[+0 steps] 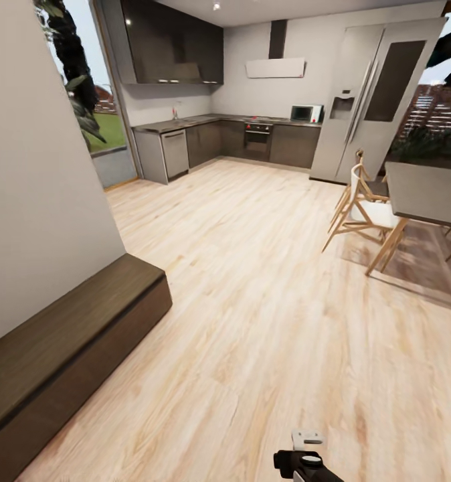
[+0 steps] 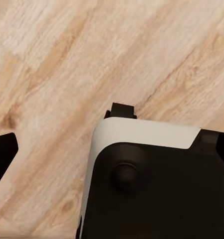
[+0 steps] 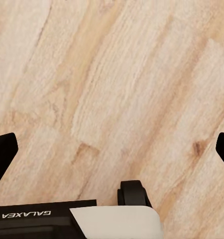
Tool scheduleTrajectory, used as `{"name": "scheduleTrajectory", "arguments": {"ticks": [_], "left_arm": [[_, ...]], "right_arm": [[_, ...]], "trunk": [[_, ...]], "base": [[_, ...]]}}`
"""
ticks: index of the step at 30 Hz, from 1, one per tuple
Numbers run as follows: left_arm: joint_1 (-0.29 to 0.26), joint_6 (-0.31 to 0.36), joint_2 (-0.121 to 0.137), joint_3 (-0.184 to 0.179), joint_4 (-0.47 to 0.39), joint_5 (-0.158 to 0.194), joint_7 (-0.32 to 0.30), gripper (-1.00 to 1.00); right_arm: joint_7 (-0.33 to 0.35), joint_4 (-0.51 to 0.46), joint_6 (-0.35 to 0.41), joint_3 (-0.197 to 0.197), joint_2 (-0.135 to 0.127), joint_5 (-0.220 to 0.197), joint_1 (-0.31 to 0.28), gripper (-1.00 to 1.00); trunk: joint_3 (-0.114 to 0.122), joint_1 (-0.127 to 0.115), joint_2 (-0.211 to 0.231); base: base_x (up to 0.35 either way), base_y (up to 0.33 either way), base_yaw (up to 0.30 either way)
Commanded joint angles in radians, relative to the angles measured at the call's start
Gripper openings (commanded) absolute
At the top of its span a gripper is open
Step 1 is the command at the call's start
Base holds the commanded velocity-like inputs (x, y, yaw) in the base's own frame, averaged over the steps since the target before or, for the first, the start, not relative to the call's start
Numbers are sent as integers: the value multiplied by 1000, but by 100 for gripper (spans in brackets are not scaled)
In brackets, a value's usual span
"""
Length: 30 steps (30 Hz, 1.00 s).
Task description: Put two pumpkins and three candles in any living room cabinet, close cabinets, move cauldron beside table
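While I roll past the closed cabinet (image 1: 71,335), right tool (image 3: 112,149) spread empty, its handleless front needs an edge pull.

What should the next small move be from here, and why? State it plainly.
Probably turn the base left toward the cabinet and scan for the task's things. The cabinet's fronts look closed and its flat top bare, and both wrist views look down on wood floor, so there is nothing within reach to grasp yet.

Matt dark wood cabinet (image 1: 65,348), pale grained wood floor (image 1: 265,321)
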Motion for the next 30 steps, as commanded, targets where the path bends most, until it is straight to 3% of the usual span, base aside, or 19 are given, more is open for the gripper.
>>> {"name": "scheduleTrajectory", "arguments": {"ticks": [1,30], "left_arm": [[0,-2,0,-9,0,6,5,100],[0,-2,3,-9,0,5,4,100]], "right_arm": [[-7,-2,6,9,-1,-7,0,100],[-7,-2,5,9,2,-7,0,100]], "trunk": [[-1,0,0],[-1,0,0]], "base": [[0,0,286],[0,0,290]]}}
